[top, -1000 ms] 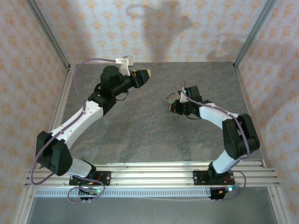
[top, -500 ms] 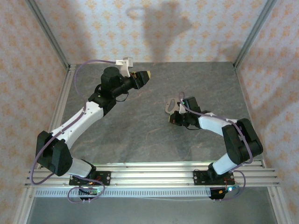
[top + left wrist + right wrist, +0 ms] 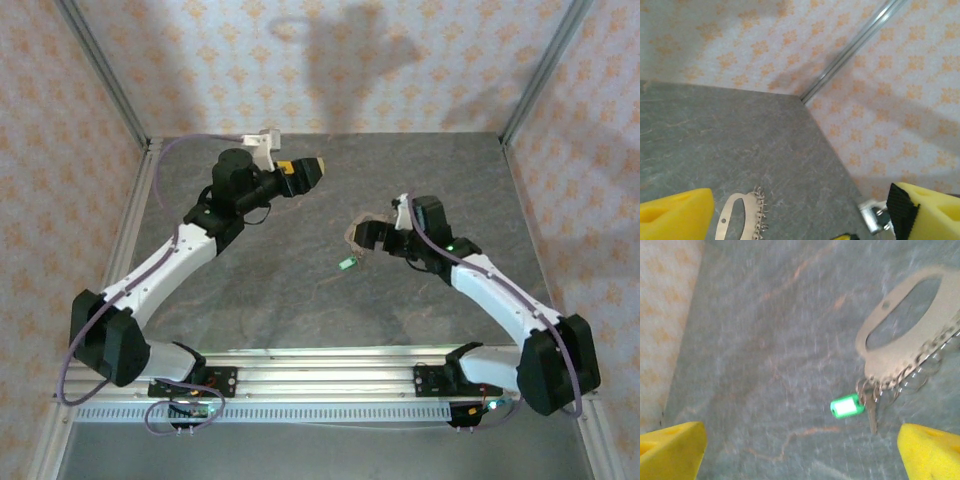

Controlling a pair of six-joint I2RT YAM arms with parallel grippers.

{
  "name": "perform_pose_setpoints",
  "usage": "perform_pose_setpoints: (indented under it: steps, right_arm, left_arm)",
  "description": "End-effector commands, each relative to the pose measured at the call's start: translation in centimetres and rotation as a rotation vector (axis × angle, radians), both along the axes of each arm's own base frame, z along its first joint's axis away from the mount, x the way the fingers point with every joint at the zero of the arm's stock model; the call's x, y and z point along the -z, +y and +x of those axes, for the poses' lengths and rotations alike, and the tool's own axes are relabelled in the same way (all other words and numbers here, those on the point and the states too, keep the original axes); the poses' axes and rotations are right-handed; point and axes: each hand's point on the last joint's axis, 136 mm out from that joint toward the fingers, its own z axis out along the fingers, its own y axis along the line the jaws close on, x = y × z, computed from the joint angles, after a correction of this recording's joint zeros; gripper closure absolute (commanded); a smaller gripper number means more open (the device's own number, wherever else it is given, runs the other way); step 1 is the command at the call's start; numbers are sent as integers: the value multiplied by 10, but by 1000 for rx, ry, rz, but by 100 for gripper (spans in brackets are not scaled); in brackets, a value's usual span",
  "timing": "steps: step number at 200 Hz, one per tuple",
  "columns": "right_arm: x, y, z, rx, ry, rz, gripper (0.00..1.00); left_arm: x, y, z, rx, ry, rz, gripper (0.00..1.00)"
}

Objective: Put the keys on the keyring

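Right hand [image 3: 802, 442]: spread wide, released, gripping nothing, hovering over the grey stone-look table [image 3: 765, 315]. Just ahead of it, flat on the table, lies the thin pale tan-pink oval metal keyring [image 3: 877, 315]. The bunch of tiny grey metal rings [image 3: 920, 365] is strung along the ring's lower edge, touching it; can't tell if they are properly threaded. A small green plastic tag [image 3: 847, 406] with one key sits at the near end of the bunch.

Left hand [image 3: 800, 200]: also wide open and empty, well apart from the ring, toward the back-left of the table.

Handling, as a judgement: the ring looks light, stiff and plate-like. Lying flat, it is hard to pinch from above and likely to skid on the smooth top. Best hold is probably the bare end of the loop, away from the tiny rings. The tiny rings are loose and will swing and bunch when lifted.
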Motion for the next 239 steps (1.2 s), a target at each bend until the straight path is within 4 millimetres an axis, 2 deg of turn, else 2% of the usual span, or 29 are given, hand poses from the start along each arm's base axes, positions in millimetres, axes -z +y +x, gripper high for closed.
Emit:
perform_pose_setpoints:
  steps: [1,39,59,72,86,103,117,125,133,157,184,201,224,239]
  right_arm:
    - [-24,-40,18,174,-76,-120,0]
    - [-45,-117,51,520,-163,-295,0]
    - [-51,-167,58,759,-235,-437,0]
    - [-52,-183,61,815,-305,-519,0]
    - [-50,-206,59,912,-355,-625,0]
    - [-44,-223,54,944,-383,-735,0]
    - [-34,-234,52,952,-376,-796,0]
    - [-30,-239,51,955,-373,-812,0]
    - [-15,-243,52,943,-344,-839,0]
    - [15,-246,57,903,-321,-821,0]
    - [43,-240,61,843,-363,-744,0]
    - [54,-237,63,837,-376,-706,0]
    - [55,-216,77,705,-460,-664,0]
    - [72,-217,79,697,-470,-639,0]
  left_arm:
    - [-7,27,-6,-120,-37,80,6]
    - [-9,102,-16,-459,-183,256,0]
    - [0,151,-24,-647,-208,412,0]
    - [11,186,-30,-762,-183,491,0]
    - [28,228,-37,-888,-145,519,0]
    - [68,268,-46,-971,-63,544,0]
    - [105,290,-56,-1017,7,588,0]
    - [125,296,-60,-1024,29,610,0]
    - [144,300,-64,-1031,56,626,0]
    - [182,300,-66,-1016,57,637,0]
    - [197,291,-55,-956,27,641,0]
    - [204,281,-41,-883,19,662,0]
    - [212,271,-27,-811,12,682,0]
    - [220,268,-22,-788,6,681,0]
